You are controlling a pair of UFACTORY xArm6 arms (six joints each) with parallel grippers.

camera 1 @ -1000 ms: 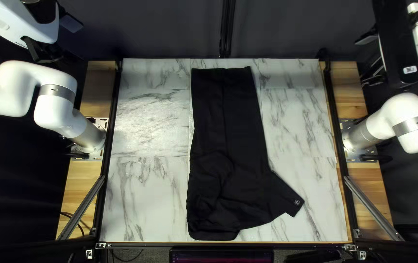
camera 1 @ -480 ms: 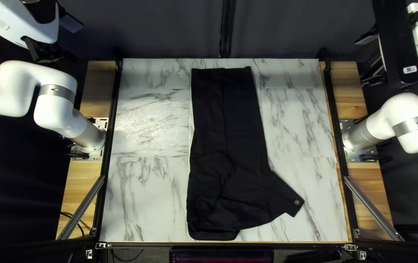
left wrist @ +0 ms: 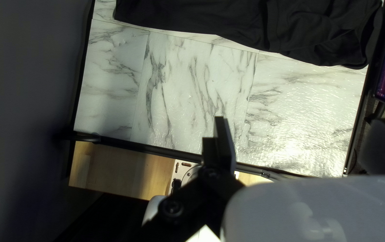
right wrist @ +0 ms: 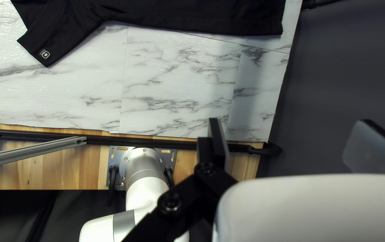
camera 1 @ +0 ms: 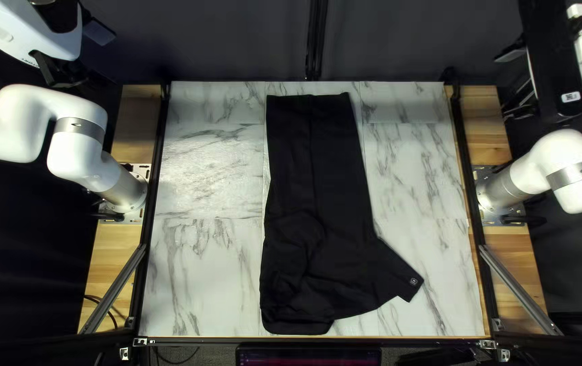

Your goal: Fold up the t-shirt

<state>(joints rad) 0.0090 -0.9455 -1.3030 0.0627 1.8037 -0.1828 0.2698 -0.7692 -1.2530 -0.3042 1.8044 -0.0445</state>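
Black T-shirt lies lengthwise on the marbled surface, both grippers open and away from it.

In the top left view the T-shirt runs from 12 to 6 o'clock on the surface, a sleeve angled out to 4 o'clock. Black on black, the creases at 6 o'clock are hard to read — I cannot tell where the other sleeve lies. The left gripper hangs beyond 10 o'clock, the right gripper beyond 2, partly hidden.

The left wrist view shows the left gripper spread and holding nothing, plus more of the monitor, cut off at 6 o'clock from above. The right wrist view shows the right gripper equally wide — and the sleeve's pale mark up close, the shirt's far side cropped.
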